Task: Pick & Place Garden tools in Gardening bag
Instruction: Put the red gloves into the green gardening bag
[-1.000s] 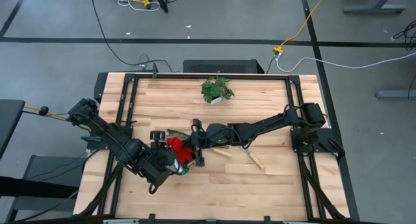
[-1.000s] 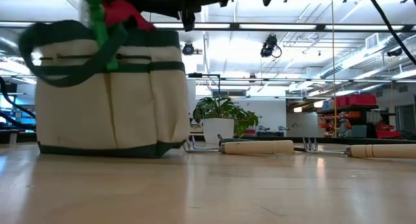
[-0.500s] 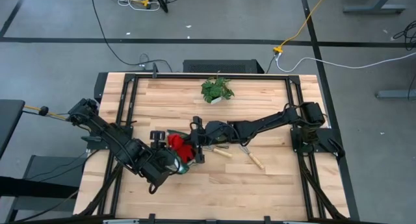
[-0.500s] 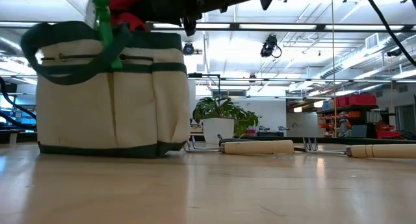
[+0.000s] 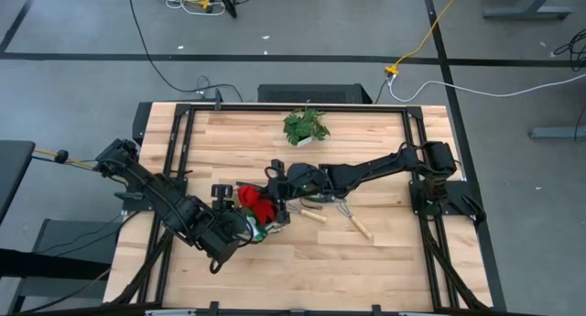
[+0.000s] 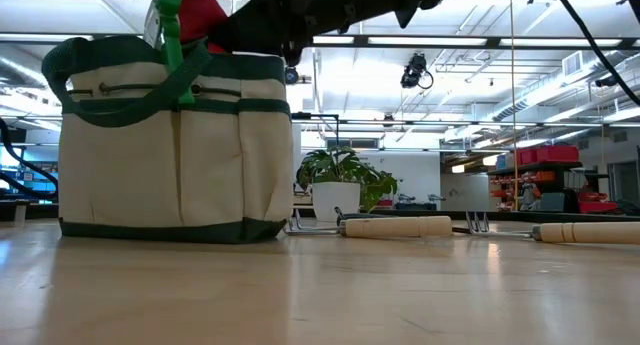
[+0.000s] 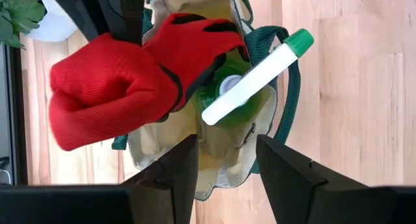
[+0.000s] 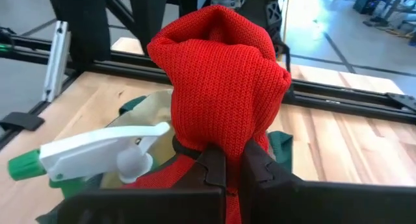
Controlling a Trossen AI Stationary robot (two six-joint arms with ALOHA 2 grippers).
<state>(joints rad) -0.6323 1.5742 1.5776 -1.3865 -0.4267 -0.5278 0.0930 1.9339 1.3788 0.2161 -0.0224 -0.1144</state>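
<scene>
Right gripper (image 8: 226,160) pinches gloves (image 8: 221,81) above bag (image 6: 175,145) | left gripper (image 7: 224,160) open, empty | we risk gloves snagging the sprayer (image 7: 257,74), spilling outside.

Red gloves (image 8: 218,87) bunch above the upright cream bag (image 6: 175,145), beside a green-tipped sprayer (image 7: 253,78). Two wooden-handled tools (image 6: 400,225) lie on the table.

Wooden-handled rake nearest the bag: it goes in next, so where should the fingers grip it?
Grip the wooden-handled rake mid-handle, coming straight down from above with the fingers across it. It lies flat on the table, its round handle is bare, and one end carries only thin metal tines.
</scene>
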